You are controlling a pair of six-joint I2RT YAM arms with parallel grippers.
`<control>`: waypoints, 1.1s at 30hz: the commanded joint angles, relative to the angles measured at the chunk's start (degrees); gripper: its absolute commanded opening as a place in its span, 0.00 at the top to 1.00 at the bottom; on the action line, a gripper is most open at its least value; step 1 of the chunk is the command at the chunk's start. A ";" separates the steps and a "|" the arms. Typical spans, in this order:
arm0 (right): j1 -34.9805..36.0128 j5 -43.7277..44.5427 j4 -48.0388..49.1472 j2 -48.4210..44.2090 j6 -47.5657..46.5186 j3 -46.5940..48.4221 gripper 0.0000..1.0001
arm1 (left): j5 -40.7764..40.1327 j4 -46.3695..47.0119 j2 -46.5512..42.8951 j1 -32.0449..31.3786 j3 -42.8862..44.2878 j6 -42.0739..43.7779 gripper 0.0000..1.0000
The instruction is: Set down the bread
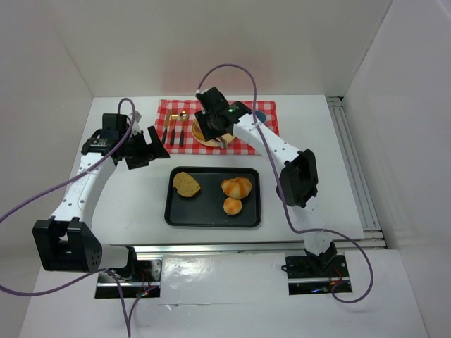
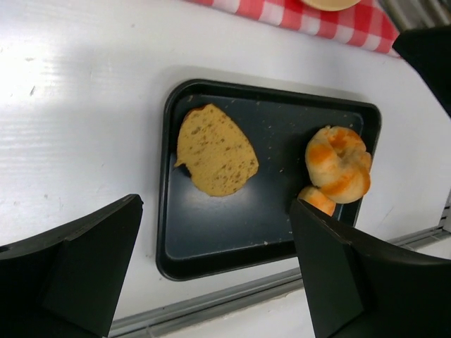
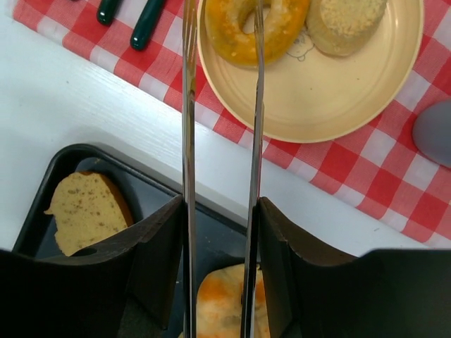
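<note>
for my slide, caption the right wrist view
tongs in the right gripper open over a ring-shaped bread on a plate

Tray (image 1: 211, 215) sits centre table, just ahead of the two arm bases. In it, the bread slice (image 1: 186, 184) lies on the left and the large roll (image 1: 237, 187) on the right, with the small roll (image 1: 232, 205) tucked against that roll's near side. Behind the tray, apart from it, lies the cloth (image 1: 165, 109). On the cloth, the cutlery (image 1: 173, 135) is left, the plate (image 3: 338, 91) to its right, and a rounded object (image 3: 433, 130) further right again. Two breads share the plate: the ring bread (image 3: 282, 28) left, the round bun (image 3: 345, 24) right. The tongs (image 3: 189, 105) hang over the plate in the right gripper (image 3: 222, 211). The left gripper (image 1: 148, 146) hovers left of the tray.
</note>
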 commanded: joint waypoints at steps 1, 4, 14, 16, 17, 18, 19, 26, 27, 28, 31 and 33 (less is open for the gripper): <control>0.55 2.67 4.52 -11.07 1.76 -2.29 0.49 | 4.79 6.99 0.87 -0.21 2.70 1.67 0.01; 0.03 5.04 4.52 -15.73 2.82 -5.72 0.49 | 8.40 8.85 5.17 -0.21 7.08 1.67 0.01; -15.14 12.34 10.93 -42.45 10.99 -41.73 0.48 | 3.61 20.61 7.56 -1.96 10.64 -2.55 0.01; -18.33 11.56 14.95 -46.68 12.05 -49.30 0.48 | 1.38 24.65 4.84 -2.49 7.64 -1.77 0.01; -21.30 11.55 16.63 -48.34 12.05 -53.07 0.48 | 0.85 25.63 3.96 -2.50 5.19 -0.45 0.01; -22.72 11.55 18.22 -48.36 12.05 -54.76 0.48 | 0.84 26.42 3.08 -2.50 3.94 -0.44 0.01; -24.22 11.55 21.37 -48.88 12.75 -56.17 0.48 | 1.37 26.95 1.07 -2.50 2.80 0.17 0.01; -33.98 8.82 34.13 -42.92 13.37 -60.49 0.48 | 0.67 26.44 -8.60 -1.97 -6.87 -0.61 0.01; -35.03 8.82 34.84 -41.78 13.37 -59.88 0.48 | 0.67 25.65 -9.31 -1.97 -8.18 0.78 0.01; -35.04 8.30 36.67 -39.59 13.37 -59.87 0.48 | 0.06 24.42 -10.02 -1.97 -8.98 0.79 0.01; -36.71 8.30 38.18 -35.55 13.90 -58.65 0.48 | -1.08 22.66 -12.83 -1.97 -11.10 3.77 0.01; -37.32 8.30 39.50 -33.78 13.90 -58.64 0.46 | -3.71 19.76 -13.97 -1.97 -11.71 4.30 0.01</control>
